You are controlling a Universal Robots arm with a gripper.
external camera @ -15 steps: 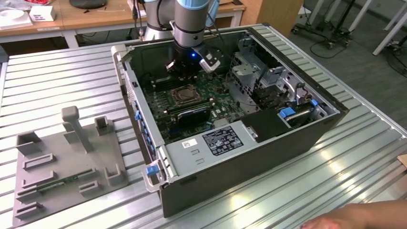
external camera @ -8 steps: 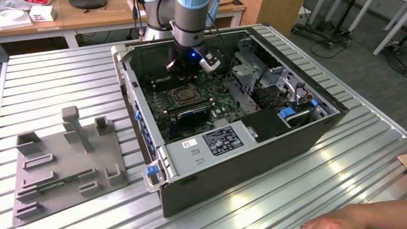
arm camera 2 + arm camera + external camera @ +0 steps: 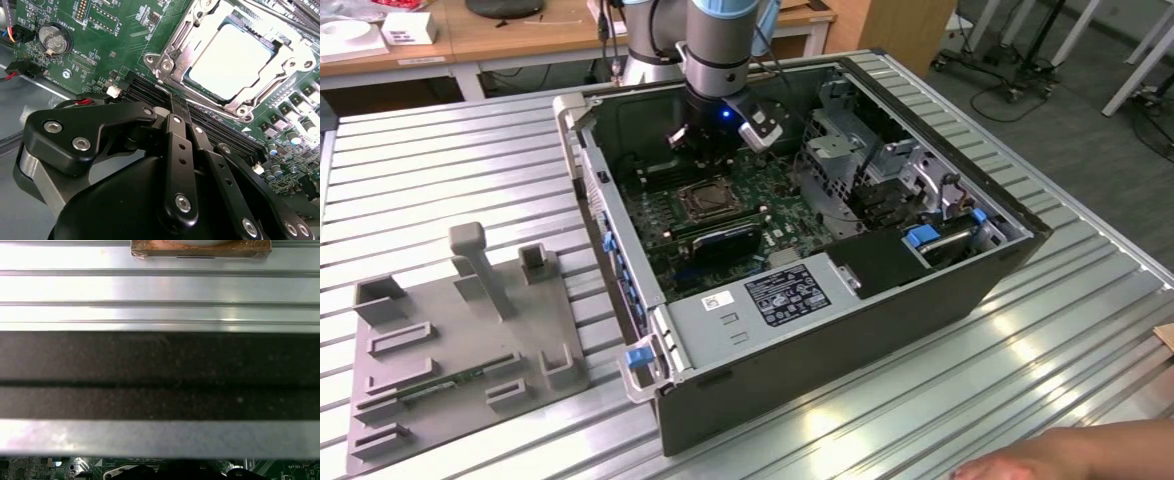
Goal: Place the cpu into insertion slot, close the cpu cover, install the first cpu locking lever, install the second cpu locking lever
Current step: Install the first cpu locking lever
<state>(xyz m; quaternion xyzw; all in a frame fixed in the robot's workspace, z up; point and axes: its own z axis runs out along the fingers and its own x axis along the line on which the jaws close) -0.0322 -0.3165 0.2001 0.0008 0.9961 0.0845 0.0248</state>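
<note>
Cpu (image 3: 230, 60) lies framed by cpu cover (image 3: 181, 59); pincer (image 3: 176, 102), closed together, near its edge.

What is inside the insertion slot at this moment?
The cpu lies in the insertion slot, its bright metal top showing through the cut-out of the cpu cover. The cover's frame hides the chip's edges, and the chip hides the slot's floor.

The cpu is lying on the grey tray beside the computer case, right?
No. The second wrist view shows the cpu seated in the insertion slot on the green motherboard inside the computer case, framed by the cpu cover.
</note>
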